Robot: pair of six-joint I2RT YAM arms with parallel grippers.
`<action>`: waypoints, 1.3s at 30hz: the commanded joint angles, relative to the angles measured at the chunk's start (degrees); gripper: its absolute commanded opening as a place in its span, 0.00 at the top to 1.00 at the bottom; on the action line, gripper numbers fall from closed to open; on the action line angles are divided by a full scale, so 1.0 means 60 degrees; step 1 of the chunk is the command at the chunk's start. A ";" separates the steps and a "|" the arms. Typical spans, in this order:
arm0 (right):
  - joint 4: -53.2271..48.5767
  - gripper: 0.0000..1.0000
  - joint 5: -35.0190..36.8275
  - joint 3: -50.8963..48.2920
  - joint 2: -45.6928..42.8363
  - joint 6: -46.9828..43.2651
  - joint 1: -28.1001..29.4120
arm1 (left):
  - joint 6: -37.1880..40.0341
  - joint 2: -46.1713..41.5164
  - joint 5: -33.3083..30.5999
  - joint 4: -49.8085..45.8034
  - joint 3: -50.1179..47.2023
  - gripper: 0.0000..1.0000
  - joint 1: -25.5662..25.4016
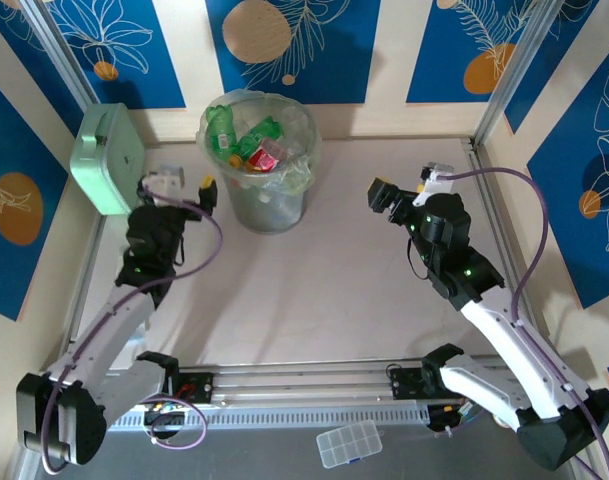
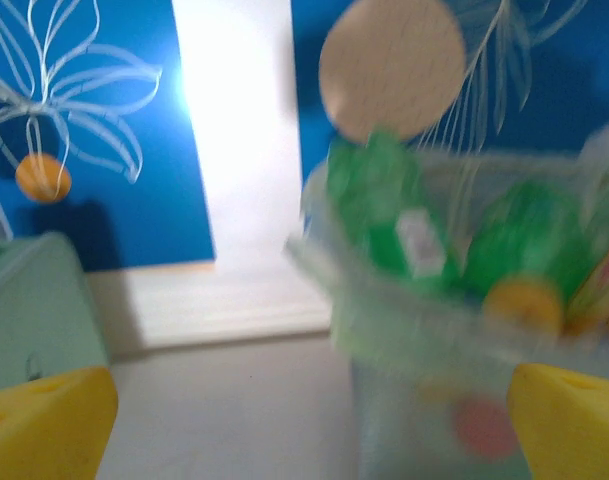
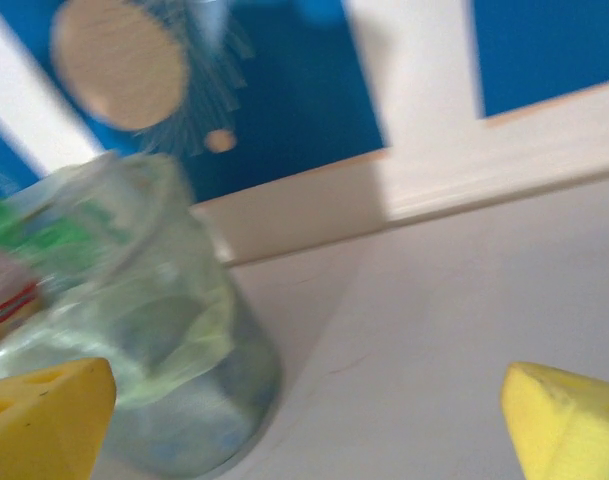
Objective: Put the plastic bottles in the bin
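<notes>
Both the left gripper (image 2: 309, 420) and the right gripper (image 3: 309, 420) hang wide open and empty near the bin (image 1: 269, 208) at the back edge of the table (image 1: 334, 290), with the plastic bottles (image 1: 252, 140) piled inside, so the job looks done.

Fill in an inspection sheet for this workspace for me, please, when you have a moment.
Surface: pale table; no loose bottles seen on it.
Job's things: plastic bottles, green and clear, piled in the bin, which stands upright at the far side.
Clutter: mint-green box at the far left; clear compartment case at the near edge.
Grippers: left gripper open and empty, beside the bin; right gripper open and empty.
Cables: purple cables loop off both arms; no snag seen.
Surroundings: blue-and-cream wall panels.
</notes>
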 commanded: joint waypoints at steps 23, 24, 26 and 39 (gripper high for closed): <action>0.6718 0.01 -0.2900 -0.4192 0.3245 -0.3259 -0.3434 | 0.0438 0.3090 -0.0994 0.5010 -0.3708 0.01 0.0735; 0.6784 0.01 -0.2940 -0.4200 0.3397 -0.3289 -0.3429 | 0.0233 0.3321 -0.0980 0.5150 -0.3779 0.01 0.0792; 0.7178 0.01 -0.2894 -0.4303 0.3675 -0.3026 -0.3457 | 0.0299 0.3949 -0.0885 0.6226 -0.4005 0.01 0.0892; 0.5981 0.01 -0.3167 -0.3171 0.4512 -0.3300 -0.4029 | -0.0022 0.5634 -0.0428 0.5308 -0.2669 0.01 0.1353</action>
